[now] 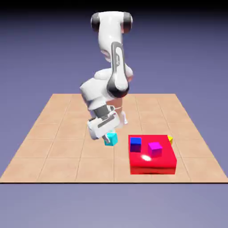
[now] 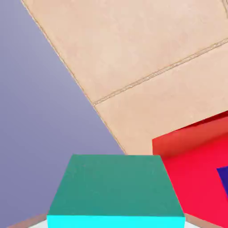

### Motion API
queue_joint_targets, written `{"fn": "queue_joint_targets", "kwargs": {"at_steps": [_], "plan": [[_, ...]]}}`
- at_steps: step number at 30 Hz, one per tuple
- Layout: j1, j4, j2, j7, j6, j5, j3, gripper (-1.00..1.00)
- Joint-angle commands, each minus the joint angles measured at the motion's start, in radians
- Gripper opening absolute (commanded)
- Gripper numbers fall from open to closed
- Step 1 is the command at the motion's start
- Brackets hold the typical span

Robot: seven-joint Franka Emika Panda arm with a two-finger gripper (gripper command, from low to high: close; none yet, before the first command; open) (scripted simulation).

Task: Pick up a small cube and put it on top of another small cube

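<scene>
Here in the exterior view the arm leans in over the counter (image 1: 67, 147), and the gripper (image 1: 109, 135) is tilted, its body slanting to the exterior view's left. And it has the cyan cube (image 1: 111, 139)! The jaws are closed on it, the cube right at the fingertips, tilted along with them. It sits to the exterior view's left of the big red block (image 1: 152, 167), apart from it in the picture; how high it is above the counter, I cannot tell. Up on the red block we have two more: the blue cube (image 1: 136, 145) by the edge nearer the gripper, and the magenta cube (image 1: 155, 149) over to its right, turned at an angle. A yellow object (image 1: 170, 140) peeks out behind the block's right side, partly hidden.

Over to the hand view, and the cyan cube fills the bottom middle, large, between the fingertips, which show only as slivers at either side. One face is bright cyan, the other a darker teal. The red block comes in at the right, with a dark blue corner at the picture's edge, and pale tiles spread above.
</scene>
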Motion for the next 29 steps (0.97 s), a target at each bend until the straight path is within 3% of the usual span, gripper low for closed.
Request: {"fn": "queue_joint_targets", "kwargs": {"at_steps": [1,18,21,26,27,29], "plan": [[-0.027,0.017,0.002,-0.007,-0.025,-0.035,0.037,-1.0],[-0.335,0.313,0.029,-0.138,-0.436,-0.624,0.653,-1.0],[-0.359,0.253,0.088,-0.162,-0.424,-0.625,0.702,-1.0],[-0.338,0.189,0.2,-0.174,-0.246,-0.612,0.715,-1.0],[-0.338,0.189,0.2,-0.174,-0.246,-0.612,0.715,1.0],[-0.343,0.204,0.173,-0.171,-0.289,-0.615,0.712,1.0]]}}
